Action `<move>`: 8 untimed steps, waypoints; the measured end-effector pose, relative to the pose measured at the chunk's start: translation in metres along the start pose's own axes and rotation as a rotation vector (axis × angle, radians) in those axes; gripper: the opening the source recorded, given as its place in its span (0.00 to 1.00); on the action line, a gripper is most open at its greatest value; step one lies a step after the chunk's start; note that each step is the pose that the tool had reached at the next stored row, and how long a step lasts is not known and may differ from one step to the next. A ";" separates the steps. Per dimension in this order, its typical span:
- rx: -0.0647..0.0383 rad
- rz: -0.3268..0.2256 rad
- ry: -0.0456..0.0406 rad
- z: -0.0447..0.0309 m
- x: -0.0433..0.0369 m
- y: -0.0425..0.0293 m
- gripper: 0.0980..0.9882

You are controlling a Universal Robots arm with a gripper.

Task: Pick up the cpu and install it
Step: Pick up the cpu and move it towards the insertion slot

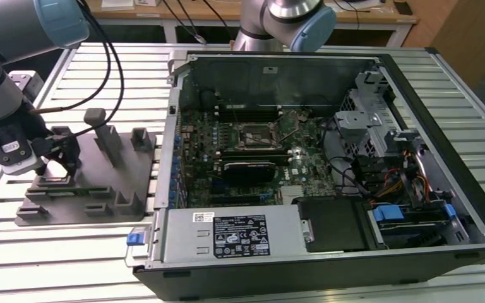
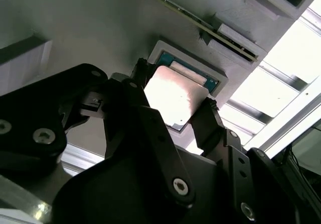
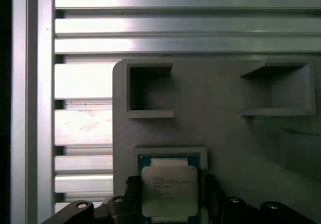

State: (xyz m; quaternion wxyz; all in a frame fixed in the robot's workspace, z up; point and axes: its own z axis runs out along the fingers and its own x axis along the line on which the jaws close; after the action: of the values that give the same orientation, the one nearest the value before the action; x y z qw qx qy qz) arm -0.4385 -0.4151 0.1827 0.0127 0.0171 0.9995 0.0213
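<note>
1 cpu (image 3: 169, 191), 1 grey fixture blk (image 3: 215, 128), 1 open PC case (image 1: 276, 76). My gripper (image 2: 175, 91) is open around the cpu w/ 2 fingers (image 2: 210, 118); cpu is sitting in blk's recess. Mobo socket (image 1: 255, 134) is sitting in case.

Arm (image 1: 7, 44) of thick silver-grey tubes at the upper left of the exterior view, rounded at the joints and closed with pale blue caps (image 1: 61, 22). Thin black cables (image 1: 116, 69) looped loosely alongside. Lower on the left edge, a white and black wrist block (image 1: 11, 148), then a matte black gripper (image 1: 53, 165). In both wrist views, flat black linkage bars (image 2: 155, 138) (image 3: 118, 209) pinned with round silver screws (image 2: 180, 186) (image 3: 81, 205), ending in narrow black fingers (image 2: 213, 121) (image 3: 133, 186).
</note>
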 end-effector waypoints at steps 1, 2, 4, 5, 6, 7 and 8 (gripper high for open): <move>0.000 0.000 0.0000 0.0000 0.0000 0.0000 0.59; 0.000 0.000 -0.0001 0.0000 0.0000 0.0000 0.59; 0.000 0.000 0.0000 -0.0001 0.0000 0.0000 0.57; 0.000 0.000 0.0002 -0.0002 0.0000 0.0000 0.57; 0.000 0.000 0.0001 -0.0002 0.0000 0.0000 0.50; 0.000 0.000 0.0001 -0.0002 0.0000 0.0000 0.50; 0.000 0.000 0.0000 -0.0002 0.0000 0.0000 0.50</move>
State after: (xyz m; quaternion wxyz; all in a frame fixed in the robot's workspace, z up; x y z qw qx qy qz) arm -0.4385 -0.4151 0.1830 0.0127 0.0171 0.9995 0.0213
